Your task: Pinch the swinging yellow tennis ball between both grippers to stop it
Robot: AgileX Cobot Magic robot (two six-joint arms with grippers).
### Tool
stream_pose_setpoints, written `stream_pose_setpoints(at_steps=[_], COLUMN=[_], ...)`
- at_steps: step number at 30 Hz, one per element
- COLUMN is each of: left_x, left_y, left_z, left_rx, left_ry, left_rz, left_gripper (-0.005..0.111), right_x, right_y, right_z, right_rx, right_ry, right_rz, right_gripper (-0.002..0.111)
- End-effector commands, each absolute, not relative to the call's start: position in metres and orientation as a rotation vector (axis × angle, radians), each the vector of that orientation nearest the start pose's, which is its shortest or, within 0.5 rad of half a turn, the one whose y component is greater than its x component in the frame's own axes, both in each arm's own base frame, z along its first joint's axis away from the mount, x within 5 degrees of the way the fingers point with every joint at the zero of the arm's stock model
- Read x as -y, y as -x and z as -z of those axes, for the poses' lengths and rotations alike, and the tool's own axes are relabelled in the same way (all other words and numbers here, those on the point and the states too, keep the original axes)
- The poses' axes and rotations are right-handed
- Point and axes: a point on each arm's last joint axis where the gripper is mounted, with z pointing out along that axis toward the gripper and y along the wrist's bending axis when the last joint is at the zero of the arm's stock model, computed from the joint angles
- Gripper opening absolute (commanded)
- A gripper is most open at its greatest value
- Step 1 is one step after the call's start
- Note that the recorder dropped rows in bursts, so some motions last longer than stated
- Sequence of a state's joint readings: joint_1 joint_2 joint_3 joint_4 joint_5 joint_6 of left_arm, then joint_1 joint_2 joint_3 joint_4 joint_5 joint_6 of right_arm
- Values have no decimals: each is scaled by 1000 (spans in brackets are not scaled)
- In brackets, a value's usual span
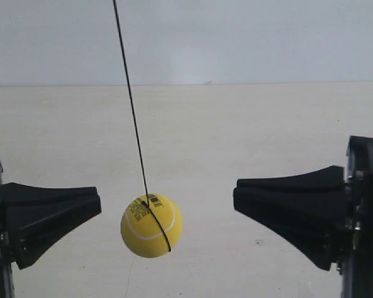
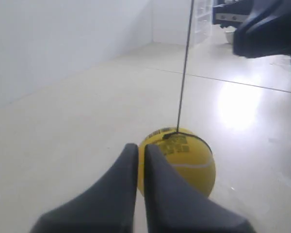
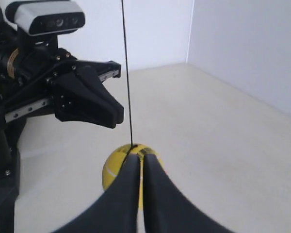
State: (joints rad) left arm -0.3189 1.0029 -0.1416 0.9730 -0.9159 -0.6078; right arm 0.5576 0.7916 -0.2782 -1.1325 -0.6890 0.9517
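Note:
The yellow tennis ball (image 1: 151, 225) hangs on a slanted black string (image 1: 130, 99), barcode label uppermost, between two black wedge grippers. The gripper at the exterior view's left (image 1: 98, 205) has its tip a short gap from the ball. The one at the exterior view's right (image 1: 235, 195) stands farther off. Neither touches the ball. In the left wrist view my left gripper (image 2: 141, 148) is shut and empty, with the ball (image 2: 194, 162) just beyond its tips. My right gripper (image 3: 140, 159) is shut too, the ball (image 3: 114, 167) partly hidden behind it.
A pale beige surface (image 1: 236, 136) runs back to a white wall (image 1: 236, 37). The opposite arm's gripper (image 3: 94, 102) with a grey camera (image 3: 46, 17) on top faces the right wrist view. A dark gripper body (image 2: 266, 29) fills the left wrist view's corner.

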Motion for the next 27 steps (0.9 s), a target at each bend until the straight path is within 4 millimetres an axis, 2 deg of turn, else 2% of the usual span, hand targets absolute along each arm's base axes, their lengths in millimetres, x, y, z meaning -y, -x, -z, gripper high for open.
stream_pose_setpoints(at_steps=[1, 10, 16, 27], left_x=[92, 67, 54, 33], left_y=[-109, -90, -79, -61], left_z=[-217, -219, -221, -223], left_rx=[-1487, -1480, -1448, -1429], left_ry=[-768, -536, -430, -259], left_rz=[706, 584, 533, 461], left_gripper=[5, 5, 5, 5], right_x=[-108, -80, -70, -52], right_y=[-81, -63, -48, -35], right_z=[-274, -292, -300, -306], right_rx=[-1375, -1320, -1233, -1174], right_ry=[901, 713, 684, 578], right_rz=[-840, -745, -731, -688], right_gripper=[0, 0, 0, 0])
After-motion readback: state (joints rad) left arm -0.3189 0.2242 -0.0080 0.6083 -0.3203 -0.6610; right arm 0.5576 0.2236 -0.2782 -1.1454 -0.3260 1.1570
